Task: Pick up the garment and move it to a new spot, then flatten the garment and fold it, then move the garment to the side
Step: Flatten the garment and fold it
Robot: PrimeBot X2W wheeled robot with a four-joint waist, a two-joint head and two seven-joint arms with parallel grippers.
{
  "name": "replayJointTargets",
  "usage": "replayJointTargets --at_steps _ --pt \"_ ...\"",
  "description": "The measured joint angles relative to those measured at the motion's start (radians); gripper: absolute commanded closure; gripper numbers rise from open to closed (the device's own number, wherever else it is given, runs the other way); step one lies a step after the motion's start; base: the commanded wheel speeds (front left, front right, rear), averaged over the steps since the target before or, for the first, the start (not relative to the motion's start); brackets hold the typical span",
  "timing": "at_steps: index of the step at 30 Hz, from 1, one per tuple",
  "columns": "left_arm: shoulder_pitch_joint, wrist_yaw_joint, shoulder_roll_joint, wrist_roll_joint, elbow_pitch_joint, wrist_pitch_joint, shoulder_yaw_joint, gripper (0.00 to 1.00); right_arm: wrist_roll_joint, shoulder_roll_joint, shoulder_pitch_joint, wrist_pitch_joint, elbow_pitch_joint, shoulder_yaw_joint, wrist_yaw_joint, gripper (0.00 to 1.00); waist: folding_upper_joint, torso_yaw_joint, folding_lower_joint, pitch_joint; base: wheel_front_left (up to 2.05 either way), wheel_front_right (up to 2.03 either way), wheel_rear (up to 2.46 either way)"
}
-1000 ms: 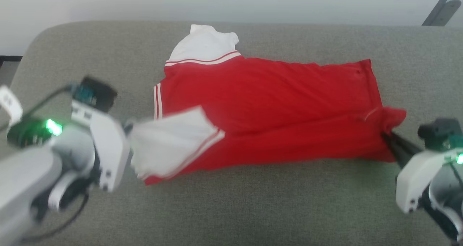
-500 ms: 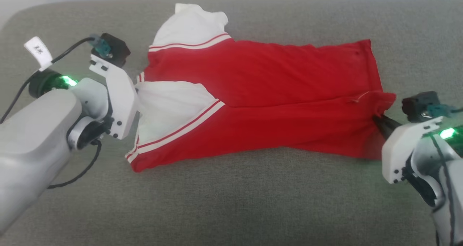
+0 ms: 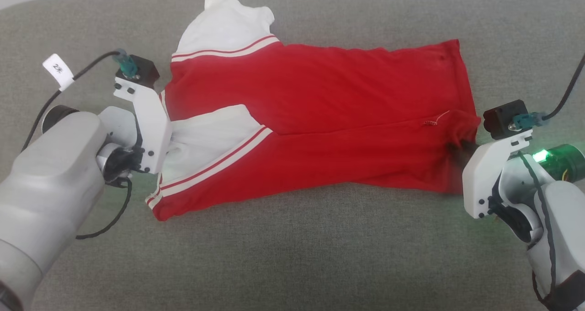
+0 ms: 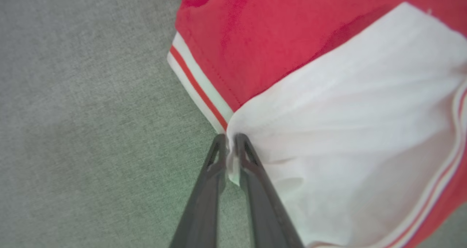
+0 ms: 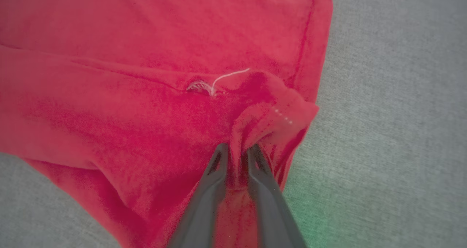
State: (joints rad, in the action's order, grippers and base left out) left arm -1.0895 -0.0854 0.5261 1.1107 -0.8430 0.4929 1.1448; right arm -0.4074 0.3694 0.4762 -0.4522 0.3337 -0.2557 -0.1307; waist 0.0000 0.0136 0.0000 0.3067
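Garment (image 3: 320,119) lies across the grey couch (image 3: 320,256), long axis left-right, roughly centred and toward the back. Its body is red, with white short sleeves and red-and-white striped trim. The near long edge is folded up over the body, so the near sleeve (image 3: 205,137) lies on red cloth. The far sleeve (image 3: 224,27) sticks out at the back left.

The head view gives us the whole layout, but the left fingertips sit behind the white wrist bracket there. In the left wrist view, the left gripper (image 4: 230,146) has its jaws narrow, nipping the white sleeve edge right beside the striped trim. In the right wrist view, the right gripper (image 5: 239,153) has narrow jaws clamped on a bunched red corner at the hem end. A loose white thread (image 5: 219,82) hangs at the seam just above that bunch.

Writing: the white tag (image 3: 58,68) on the left arm's cable starts with "2"; we can't read the second character.
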Motion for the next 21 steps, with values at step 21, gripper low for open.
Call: replayJointTargets --at_steps 21 --pt "0.025 0.005 0.013 0.062 0.059 0.134 0.014 0.0 0.075 -0.071 -0.167 0.132 -0.212 0.214 0.0 0.0 0.0 0.016 0.0 -0.17 0.0 0.0 0.0"
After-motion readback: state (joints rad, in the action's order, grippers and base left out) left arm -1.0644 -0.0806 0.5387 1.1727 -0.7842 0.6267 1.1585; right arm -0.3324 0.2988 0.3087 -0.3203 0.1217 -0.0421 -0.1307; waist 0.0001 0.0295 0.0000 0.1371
